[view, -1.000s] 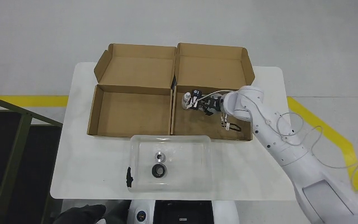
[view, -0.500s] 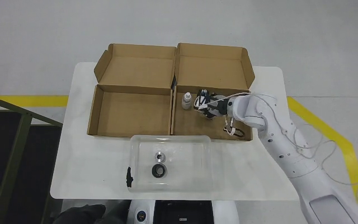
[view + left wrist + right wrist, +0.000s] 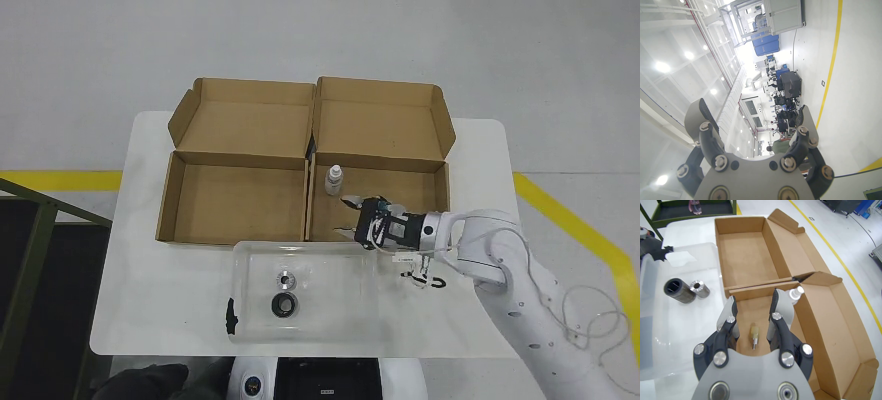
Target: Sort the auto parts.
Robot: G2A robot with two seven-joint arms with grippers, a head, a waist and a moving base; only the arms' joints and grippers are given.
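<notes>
A white table (image 3: 140, 280) carries two open cardboard boxes side by side along its far edge, and a clear plastic bin (image 3: 340, 300) at the middle of its near edge. The right arm (image 3: 500, 260) hangs over the near wall of the right box (image 3: 400, 190), its jaws spread apart and holding nothing. The left arm's jaws, aimed off into the room, are likewise apart and empty. On the right box's matte brown floor, below the right arm's jaws, lies a small fitting (image 3: 754, 335), a pale yellowish block with a thin metal stem. A slim white part (image 3: 333, 180) stands upright in the far corner next to the left box (image 3: 235, 205). In the bin stand a dark metal sleeve (image 3: 286, 305) and, just beside it, a shorter bright metal cylinder (image 3: 287, 279), both smooth and round. Likely trouble: the jaws are well above the thin cardboard wall and the bin's rim but could catch either on the way down. The slick cylinders could slip from a pinch, or roll if tipped. The narrow white part could topple at a nudge.
</notes>
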